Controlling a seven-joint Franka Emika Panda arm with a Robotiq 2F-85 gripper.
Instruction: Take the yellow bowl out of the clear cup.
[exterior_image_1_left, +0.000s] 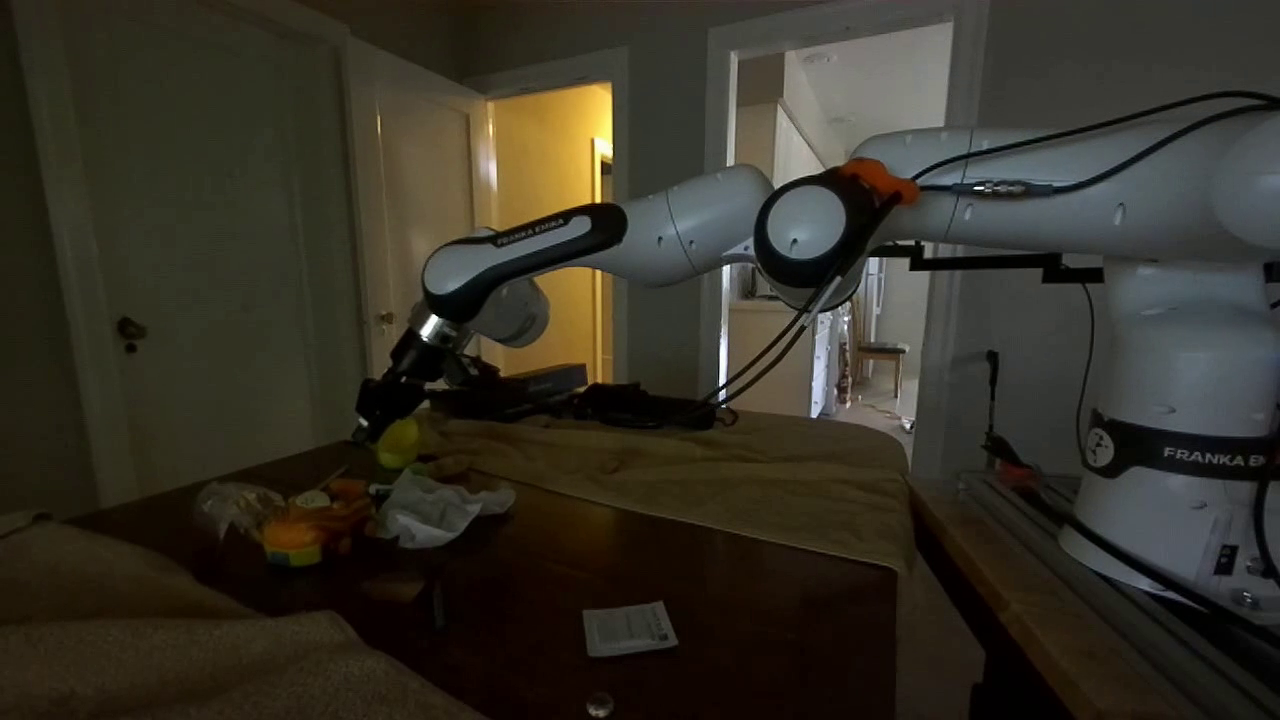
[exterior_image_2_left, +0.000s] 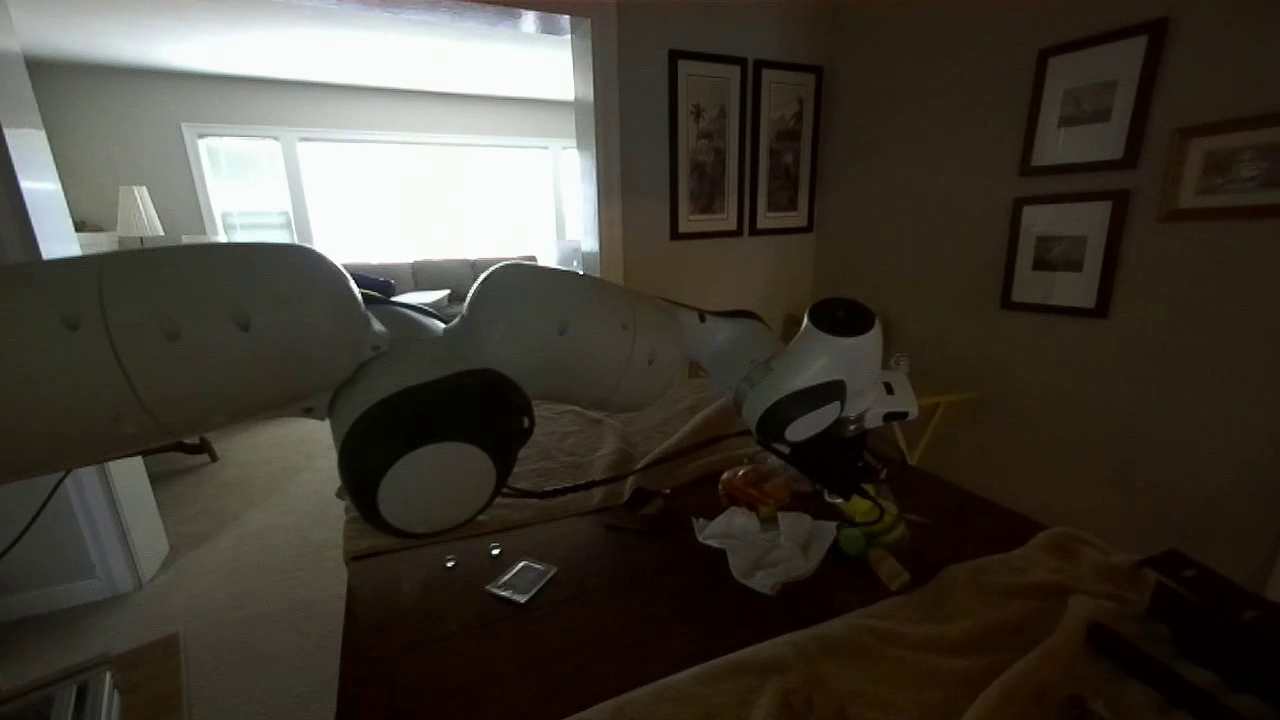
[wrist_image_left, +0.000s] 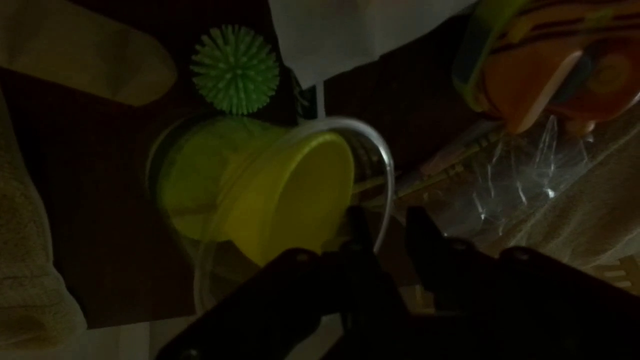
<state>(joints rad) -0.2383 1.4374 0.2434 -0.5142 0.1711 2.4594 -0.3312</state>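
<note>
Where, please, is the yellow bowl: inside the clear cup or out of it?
Inside: the wrist view shows the clear cup with its rim looping around the yellow bowl.

both exterior views sit back and share my arm (exterior_image_1_left: 805, 225) and the worktop (exterior_image_1_left: 780, 620), shot from opposite sides: in an exterior view facing doors (exterior_image_1_left: 200, 250), in an exterior view facing a window (exterior_image_2_left: 425, 195); wrist view's super close, looking down past my hand (wrist_image_left: 387, 214) at the clear cup (wrist_image_left: 388, 165)

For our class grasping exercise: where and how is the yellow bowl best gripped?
Probably pinch the yellow bowl by its rim, at the bowl's upper right in the wrist view, reaching in through the open mouth of the clear cup: the bowl's hollow faces that way, and a gap shows between the two rims there.
</note>
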